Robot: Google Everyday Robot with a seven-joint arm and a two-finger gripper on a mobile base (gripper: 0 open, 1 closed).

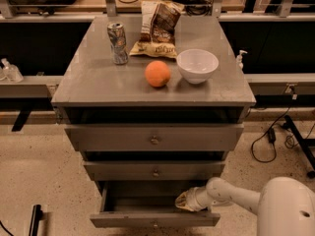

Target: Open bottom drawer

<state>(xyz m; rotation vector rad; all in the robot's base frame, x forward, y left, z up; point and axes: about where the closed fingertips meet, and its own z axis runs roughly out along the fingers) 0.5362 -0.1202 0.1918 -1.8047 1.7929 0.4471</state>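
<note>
Reaching into the cabinet's lowest level, the robot's gripper (pixel 186 200) sits inside the bottom drawer (pixel 155 220), just behind the right part of its thin front panel. The white arm (pixel 231 194) trails away from it to the lower right. Whether the gripper is clamped on the panel or merely resting against it cannot be told.

The bottom drawer stands partly pulled out, its plain grey inside showing beside the gripper and its small knob (pixel 155 225) below and toward the camera from it. Directly above the gripper are the middle drawer (pixel 155 171) and, higher up, the top drawer (pixel 154 137), each standing a little proud of the frame. Well above the gripper, on the cabinet top (pixel 93 85), stand a drink can (pixel 118 43), a chip bag (pixel 157 28), an orange (pixel 157 73) and a white bowl (pixel 197 65).

By the look of it the gripper is still getting into place, with the drawer standing partly out. The next move would call for a straight, level draw toward the robot, along the slides, keeping contact with the back of the panel. The arm would then need to lift clear without knocking the middle drawer overhead.
</note>
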